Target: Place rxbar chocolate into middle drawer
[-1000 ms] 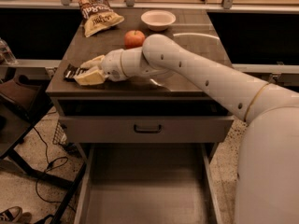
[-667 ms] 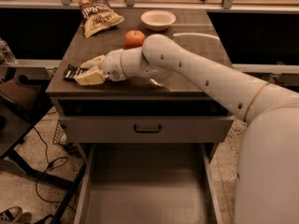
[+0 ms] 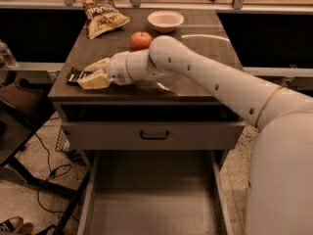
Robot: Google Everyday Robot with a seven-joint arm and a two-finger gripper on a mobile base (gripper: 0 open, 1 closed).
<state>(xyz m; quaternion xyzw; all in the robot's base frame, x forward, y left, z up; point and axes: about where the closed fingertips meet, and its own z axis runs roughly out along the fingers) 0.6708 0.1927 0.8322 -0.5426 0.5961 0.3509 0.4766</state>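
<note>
Though I cannot tell whether the pincer (image 3: 88, 75) is clenched, the bar (image 3: 73, 75) lies at its tip, just leftward, and the drawer (image 3: 154, 209) stands open below it.

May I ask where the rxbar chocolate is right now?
In the camera view, the rxbar chocolate lies near the front left corner of the cabinet top, right by the gripper, with the apple farther back.

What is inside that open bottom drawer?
Only bare grey floor shows in the middle drawer; its back is covered by the cabinet. The end effector is by the rxbar chocolate on the tabletop.
</note>
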